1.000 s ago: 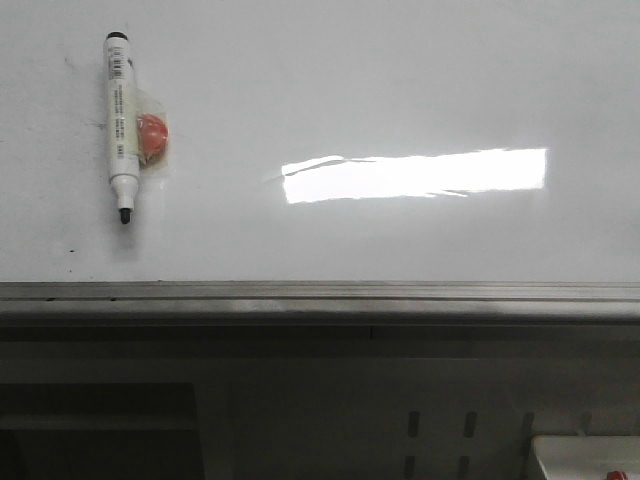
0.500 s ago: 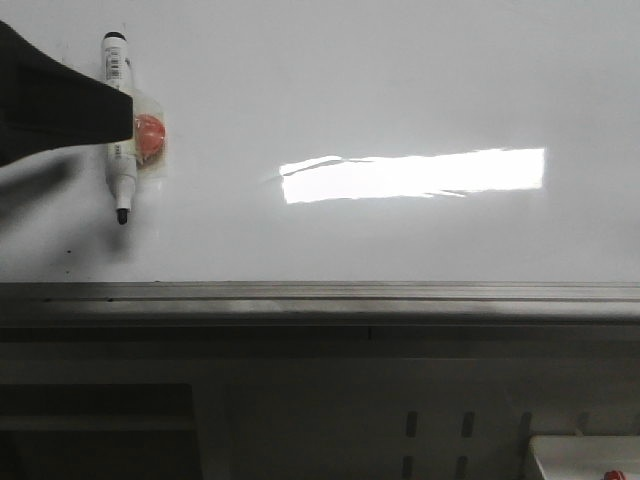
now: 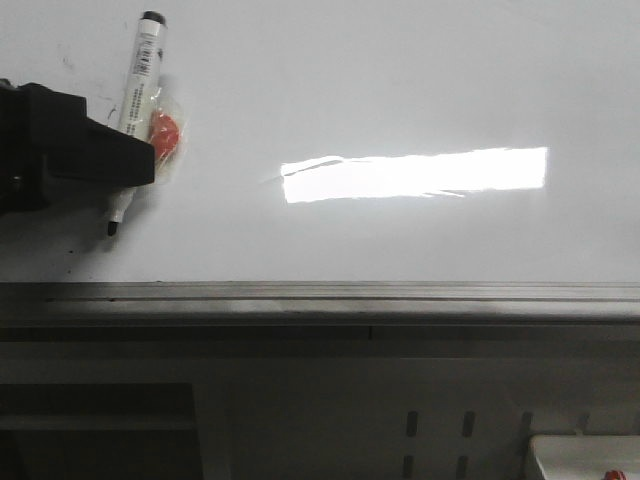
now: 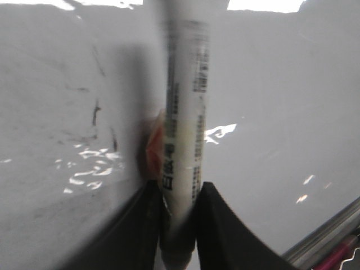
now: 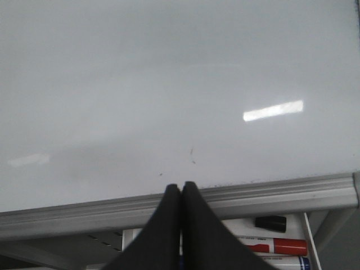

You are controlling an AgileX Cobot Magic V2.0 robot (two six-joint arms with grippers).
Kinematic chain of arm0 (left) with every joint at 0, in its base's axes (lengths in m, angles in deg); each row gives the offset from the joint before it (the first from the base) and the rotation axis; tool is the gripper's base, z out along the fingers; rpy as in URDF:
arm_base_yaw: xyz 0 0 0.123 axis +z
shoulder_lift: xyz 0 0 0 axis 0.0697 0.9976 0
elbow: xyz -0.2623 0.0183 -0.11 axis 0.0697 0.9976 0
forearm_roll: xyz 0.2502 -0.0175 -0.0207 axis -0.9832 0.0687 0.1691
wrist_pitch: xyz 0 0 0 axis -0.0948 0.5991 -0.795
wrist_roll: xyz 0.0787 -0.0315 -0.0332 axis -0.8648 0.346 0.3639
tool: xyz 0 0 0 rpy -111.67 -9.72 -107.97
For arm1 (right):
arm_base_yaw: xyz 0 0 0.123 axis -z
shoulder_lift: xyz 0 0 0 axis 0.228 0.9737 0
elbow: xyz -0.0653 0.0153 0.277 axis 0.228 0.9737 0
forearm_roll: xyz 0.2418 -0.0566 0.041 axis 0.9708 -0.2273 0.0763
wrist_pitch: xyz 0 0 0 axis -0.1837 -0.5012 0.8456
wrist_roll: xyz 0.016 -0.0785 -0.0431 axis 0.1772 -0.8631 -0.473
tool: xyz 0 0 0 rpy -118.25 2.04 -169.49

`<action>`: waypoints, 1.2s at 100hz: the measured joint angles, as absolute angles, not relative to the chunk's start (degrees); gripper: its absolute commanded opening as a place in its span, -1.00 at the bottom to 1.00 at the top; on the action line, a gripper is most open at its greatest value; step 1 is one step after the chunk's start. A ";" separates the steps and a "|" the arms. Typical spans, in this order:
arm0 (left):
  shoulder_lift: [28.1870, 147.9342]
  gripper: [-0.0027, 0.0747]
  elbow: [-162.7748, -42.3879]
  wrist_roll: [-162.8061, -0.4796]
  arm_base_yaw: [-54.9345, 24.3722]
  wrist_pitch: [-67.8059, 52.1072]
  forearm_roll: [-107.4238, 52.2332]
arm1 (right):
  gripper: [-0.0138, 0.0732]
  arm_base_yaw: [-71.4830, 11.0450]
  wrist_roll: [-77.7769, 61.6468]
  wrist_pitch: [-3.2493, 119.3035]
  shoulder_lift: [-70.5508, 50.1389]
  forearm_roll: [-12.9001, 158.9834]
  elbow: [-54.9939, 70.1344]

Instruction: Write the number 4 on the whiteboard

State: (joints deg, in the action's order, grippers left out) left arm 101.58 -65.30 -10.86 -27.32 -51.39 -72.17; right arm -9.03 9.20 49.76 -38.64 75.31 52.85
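Glossy whiteboard (image 3: 400,90) fills the upper part of the front view, a bright glare bar across its middle and the grey edge strip (image 3: 320,297) below. A second ago the whiteboard marker (image 3: 136,90) hung upright at upper left on its orange magnet (image 3: 165,135); now my left gripper (image 3: 140,165) has closed its fingers on the barrel and the marker is tilted, cap end to the right, so I judge it is coming off the board. No number 4 is written yet. The left wrist view shows what the front hides: both fingers (image 4: 216,225) pinching the barrel, plus old dark smudges. The right gripper (image 5: 180,225), fingers shut on nothing, appears only in its own view, above spare markers (image 5: 270,246)
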 measured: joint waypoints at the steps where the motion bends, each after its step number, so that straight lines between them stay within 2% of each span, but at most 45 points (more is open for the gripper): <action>1: 101.77 -0.98 -65.30 -10.86 -27.32 -51.54 -72.17 | -0.83 -9.03 9.20 49.65 -38.64 75.31 52.85; 18: 102.39 -0.98 -65.43 -10.86 -27.58 -53.14 -74.47 | -0.83 -12.33 7.89 45.28 -38.28 75.42 50.42; 38: 100.44 -0.98 -65.43 -11.42 -27.58 -52.68 -90.04 | -0.79 -26.36 -2.35 39.32 -35.10 84.18 42.48; 45: 99.20 -0.98 -65.43 -12.07 -27.58 -53.16 -97.83 | -0.58 -32.33 -4.53 38.88 -33.41 86.04 39.19; 52: 97.98 -0.98 -65.43 -12.33 -27.58 -53.86 -104.93 | -0.17 -37.90 -6.51 38.74 -31.60 86.77 36.06; 58: 97.11 -0.98 -65.43 -12.57 -27.58 -54.11 -110.05 | 0.09 -42.27 -7.55 38.64 -29.83 87.13 33.74; 63: 96.40 -0.98 -65.43 -13.32 -27.58 -54.21 -113.21 | 0.21 -45.31 -8.07 38.64 -28.30 87.13 31.69; 93: 94.10 -0.98 -66.14 -17.94 -27.58 -57.22 -120.77 | 0.17 -59.17 -8.98 41.74 -16.16 87.15 25.55; 120: 94.07 -0.98 -66.27 -18.52 -27.58 -57.86 -122.67 | 0.17 -62.23 -9.18 45.81 -8.30 86.92 21.52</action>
State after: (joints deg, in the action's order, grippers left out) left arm 94.07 -66.27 -18.52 -27.58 -57.86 -122.67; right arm -62.23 -9.18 45.81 -8.30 86.92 21.52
